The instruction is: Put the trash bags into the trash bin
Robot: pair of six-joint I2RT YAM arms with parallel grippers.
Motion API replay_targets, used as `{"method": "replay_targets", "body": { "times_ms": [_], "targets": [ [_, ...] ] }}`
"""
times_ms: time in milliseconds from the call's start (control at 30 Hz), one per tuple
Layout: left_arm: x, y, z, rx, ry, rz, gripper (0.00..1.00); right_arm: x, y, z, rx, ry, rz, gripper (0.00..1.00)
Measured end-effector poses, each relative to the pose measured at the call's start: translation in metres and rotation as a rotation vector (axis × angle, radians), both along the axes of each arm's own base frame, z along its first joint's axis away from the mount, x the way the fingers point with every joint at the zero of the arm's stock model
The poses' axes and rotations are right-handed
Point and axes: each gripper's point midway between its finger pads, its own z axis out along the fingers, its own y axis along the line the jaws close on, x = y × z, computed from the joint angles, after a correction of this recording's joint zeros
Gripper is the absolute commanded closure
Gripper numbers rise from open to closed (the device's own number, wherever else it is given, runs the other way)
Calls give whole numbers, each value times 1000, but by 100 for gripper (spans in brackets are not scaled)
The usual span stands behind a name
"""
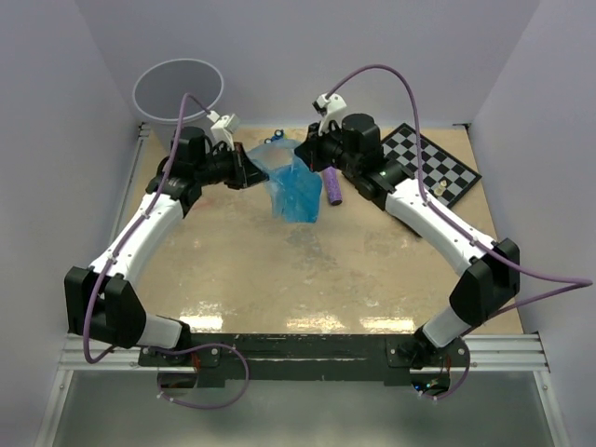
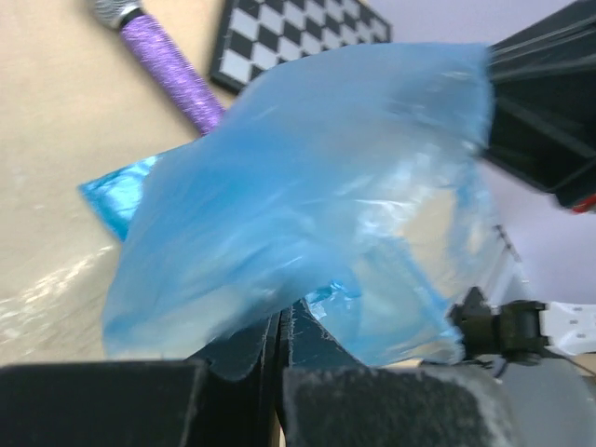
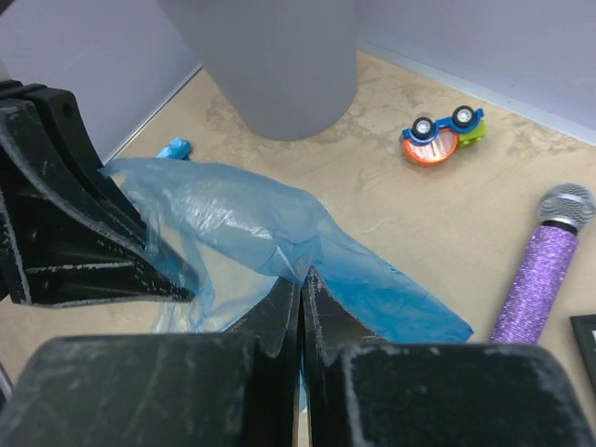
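A trash bag point(image 1: 296, 191) of thin blue film hangs stretched between my two grippers above the back middle of the table. My left gripper point(image 1: 250, 173) is shut on its left edge; in the left wrist view the jaws point(image 2: 282, 315) pinch the film and the trash bag point(image 2: 307, 196) billows across the frame. My right gripper point(image 1: 304, 155) is shut on the bag's right side, and its jaws point(image 3: 303, 277) clamp a fold of the trash bag point(image 3: 251, 219). The grey trash bin point(image 1: 168, 84) stands at the back left, behind the left gripper, and shows close by as the trash bin point(image 3: 270, 56).
A purple glittery microphone point(image 1: 333, 187) lies just right of the bag, also the microphone point(image 3: 543, 272). A chessboard point(image 1: 435, 164) sits at the back right. A small toy car point(image 3: 442, 136) and a small blue scrap point(image 3: 173, 148) lie near the bin.
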Motion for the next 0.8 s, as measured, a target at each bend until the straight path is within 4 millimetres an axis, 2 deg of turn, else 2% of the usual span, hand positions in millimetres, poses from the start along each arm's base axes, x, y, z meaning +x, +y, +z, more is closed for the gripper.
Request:
{"method": "replay_targets", "body": {
  "times_ms": [133,267,367,600,700,800],
  "targets": [
    [7,17,-8,94,-16,51,100,3,-21,10,-8,-35,-46,100],
    [16,40,-13,191,-47,120,100,11,-61,19,-35,-79,-133,100],
    [19,54,-14,259,-71,157,100,7,-86,20,-67,-110,-182,100],
    [23,71,-4,363,-144,193,100,-17,-108,22,-135,-182,-208,100],
    [28,75,10,393,-197,201,100,-22,-119,18,-179,-205,-227,100],
    [35,78,31,408,-266,213,100,-24,-122,13,-205,-212,-228,100]
  ]
}}
